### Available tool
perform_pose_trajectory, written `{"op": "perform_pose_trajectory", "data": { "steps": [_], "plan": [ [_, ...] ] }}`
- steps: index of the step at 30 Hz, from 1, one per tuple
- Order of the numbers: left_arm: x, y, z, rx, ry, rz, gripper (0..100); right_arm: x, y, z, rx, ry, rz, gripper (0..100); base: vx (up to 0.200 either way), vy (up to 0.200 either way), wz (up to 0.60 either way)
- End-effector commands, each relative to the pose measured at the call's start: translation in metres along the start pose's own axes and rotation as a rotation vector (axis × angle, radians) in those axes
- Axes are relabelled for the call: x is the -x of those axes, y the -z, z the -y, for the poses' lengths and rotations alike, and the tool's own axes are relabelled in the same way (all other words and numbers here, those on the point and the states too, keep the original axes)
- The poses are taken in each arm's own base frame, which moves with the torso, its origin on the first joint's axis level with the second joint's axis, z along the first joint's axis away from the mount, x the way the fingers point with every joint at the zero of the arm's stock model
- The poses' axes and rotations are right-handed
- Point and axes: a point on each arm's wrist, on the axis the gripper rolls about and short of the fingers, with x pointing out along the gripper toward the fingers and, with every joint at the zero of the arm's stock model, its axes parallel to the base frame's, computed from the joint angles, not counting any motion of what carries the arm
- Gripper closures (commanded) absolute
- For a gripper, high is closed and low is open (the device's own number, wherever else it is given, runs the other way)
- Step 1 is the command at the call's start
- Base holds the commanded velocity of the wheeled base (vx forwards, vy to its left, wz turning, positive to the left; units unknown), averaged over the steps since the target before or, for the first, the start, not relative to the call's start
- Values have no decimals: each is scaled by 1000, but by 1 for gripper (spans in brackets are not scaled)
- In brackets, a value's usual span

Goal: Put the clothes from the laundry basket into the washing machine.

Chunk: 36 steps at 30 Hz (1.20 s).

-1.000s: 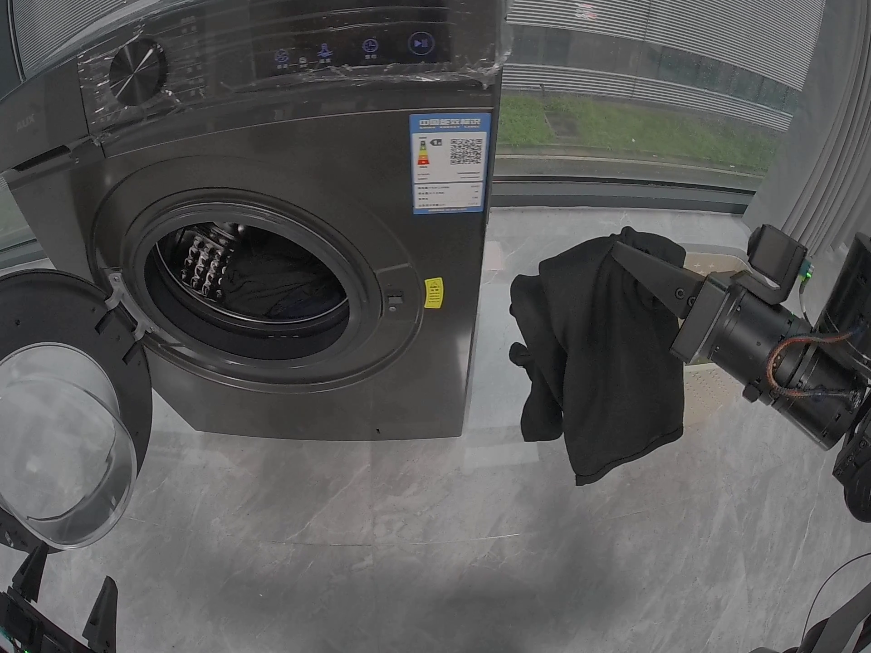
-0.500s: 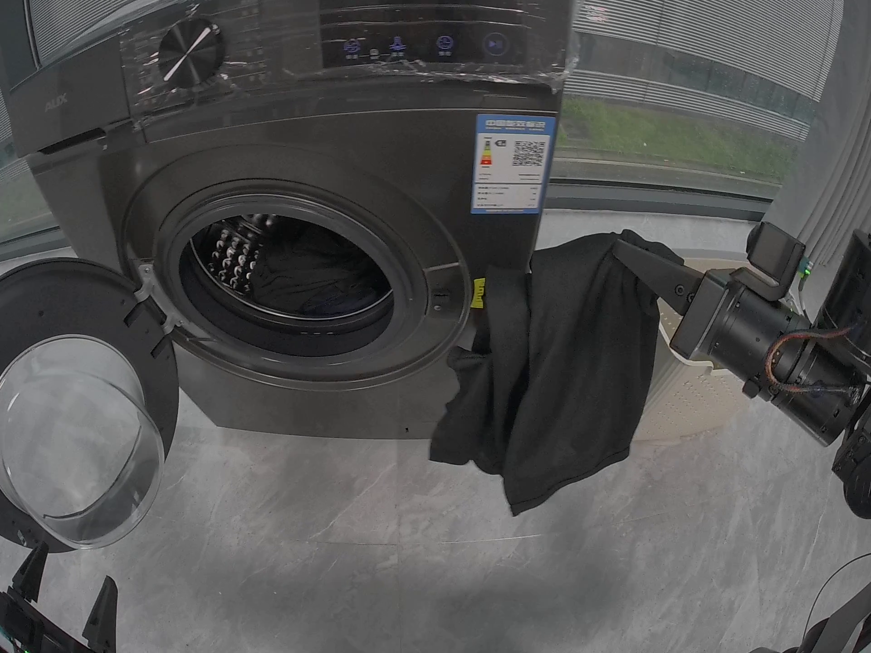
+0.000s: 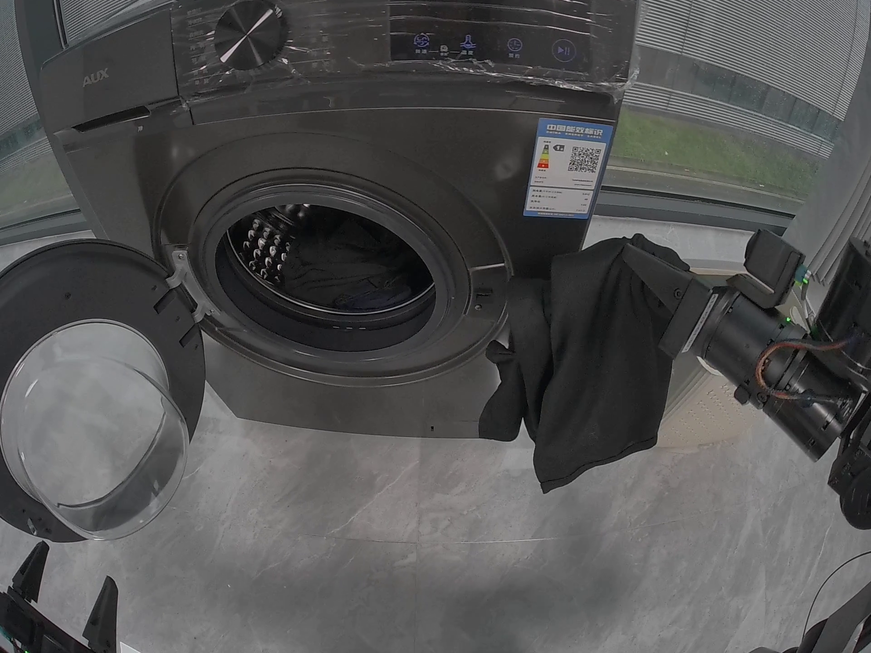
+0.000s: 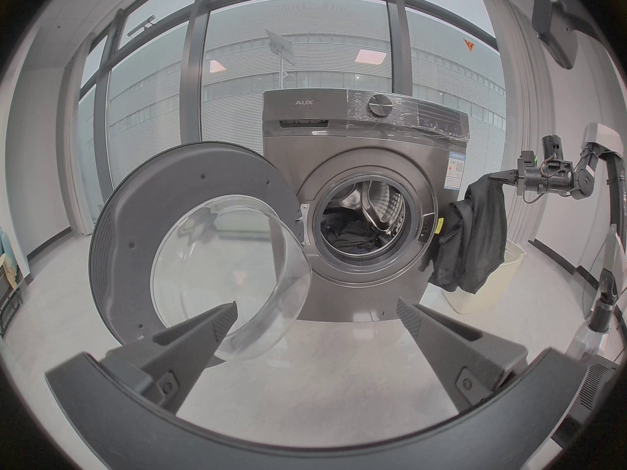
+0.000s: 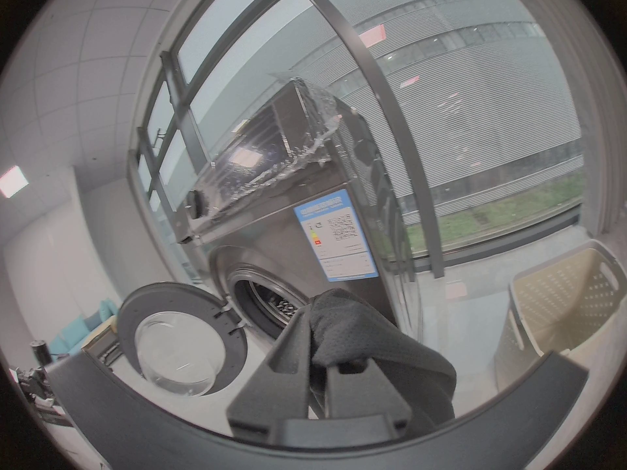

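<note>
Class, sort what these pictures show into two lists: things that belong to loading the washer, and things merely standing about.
Job: black cloth garment, held in the shut right gripper; grey front-loading washing machine, its round glass door open; cream perforated plastic laundry basket.
Standing about: grey marbled floor; tall windows; open left gripper, holding nothing.

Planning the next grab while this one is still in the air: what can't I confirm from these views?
1. Inside of the laundry basket: in the head view the black garment and the right hand cover it. In the right wrist view the hand's own body cuts off its bottom.
2. Load in the drum: dark clothes lie in shadow, so the piece count is unreadable in the head and left wrist views.
</note>
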Motion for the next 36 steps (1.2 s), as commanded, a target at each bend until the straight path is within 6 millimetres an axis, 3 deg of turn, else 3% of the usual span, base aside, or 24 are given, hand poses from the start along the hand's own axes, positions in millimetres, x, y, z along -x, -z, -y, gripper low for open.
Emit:
{"op": "perform_pose_trajectory", "data": {
  "steps": [1,5,11,20,36],
  "plan": [
    [0,5,0,0,-2,-4,0,-2,7,-13,2,5,-13,100,0,200,0],
    [0,5,0,-1,-2,-1,0,-4,8,-13,3,8,-12,100,0,200,0],
    [0,5,0,-3,-2,-2,0,-4,8,-12,5,13,-17,100,0,0,0],
    [0,5,0,-3,-2,-4,0,-3,10,-11,8,20,-23,100,-200,0,0],
    [0,5,0,-12,-9,-2,0,-20,14,-18,26,57,-10,100,0,38,0]
  ]
}}
